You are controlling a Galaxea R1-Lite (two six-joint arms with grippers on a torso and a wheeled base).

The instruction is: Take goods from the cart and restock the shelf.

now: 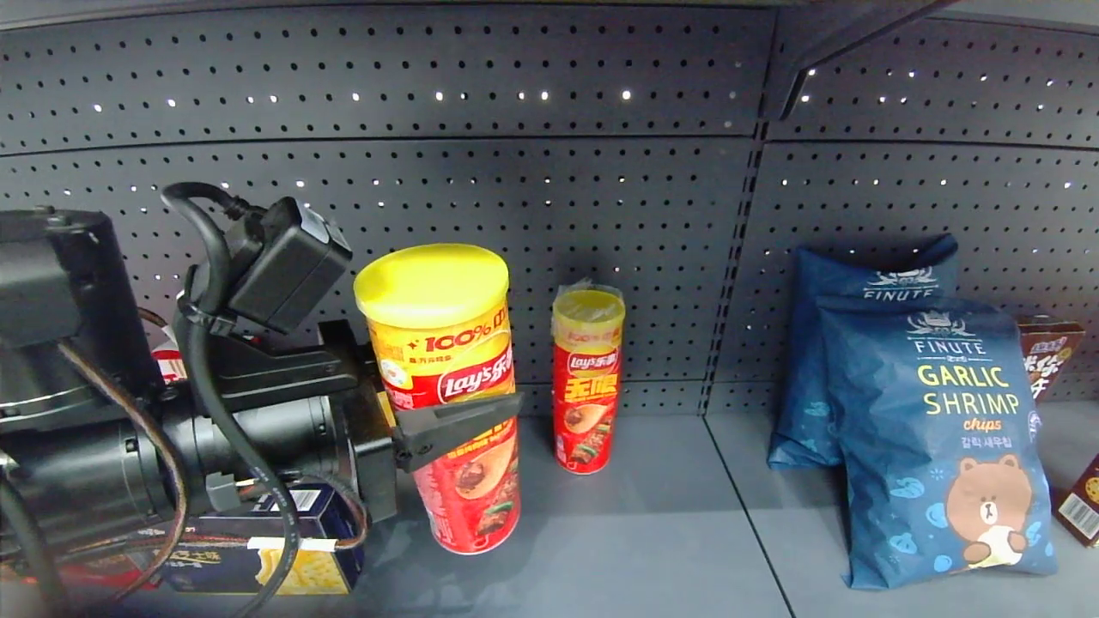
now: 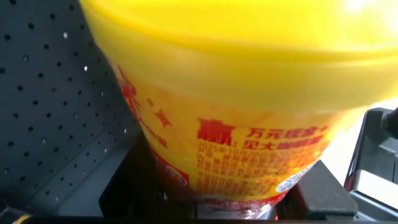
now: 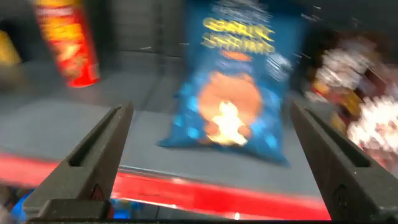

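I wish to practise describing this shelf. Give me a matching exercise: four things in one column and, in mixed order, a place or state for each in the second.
Things
1. large chip can
2. small chip can
3. front blue bag
4. right gripper

Places or states
A. open, holding nothing
B. upright by itself, close to the back panel
C. clamped in the left gripper
D. in front of a second blue bag

Pairs: 1-C, 2-B, 3-D, 4-A
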